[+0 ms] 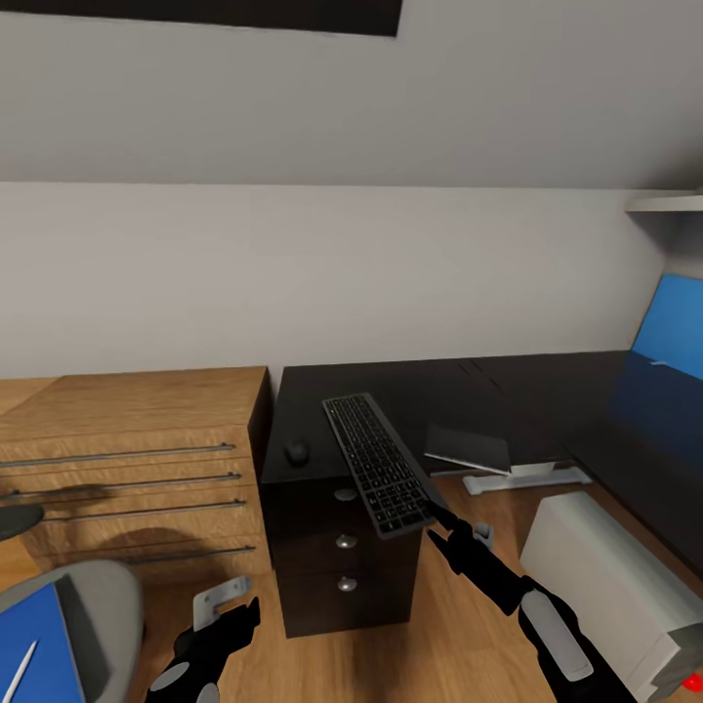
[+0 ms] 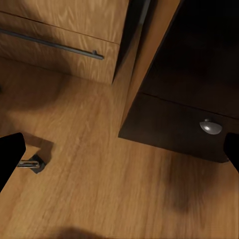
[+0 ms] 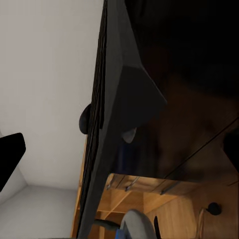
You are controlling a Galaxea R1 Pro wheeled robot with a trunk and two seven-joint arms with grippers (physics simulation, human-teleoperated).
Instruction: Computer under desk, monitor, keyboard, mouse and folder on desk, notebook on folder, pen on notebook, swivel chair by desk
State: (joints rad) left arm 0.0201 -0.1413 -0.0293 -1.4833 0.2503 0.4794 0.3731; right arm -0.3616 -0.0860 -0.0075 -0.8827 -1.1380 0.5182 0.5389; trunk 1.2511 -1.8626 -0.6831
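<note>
The keyboard lies on the black desk, its near end jutting past the front edge. My right gripper is at that end, open, with the keyboard's edge between its spread fingers. The small black mouse sits on the desk just left of the keyboard. Low on the left, the swivel chair carries the blue folder with the pen on it. The pale computer stands on the floor at the right. My left gripper hangs open above the floor.
A light oak chest of drawers adjoins the desk's left side. A black drawer unit with round knobs sits under the desk. A dark flat slab rests at the desk's front edge. The blue back panel is at far right.
</note>
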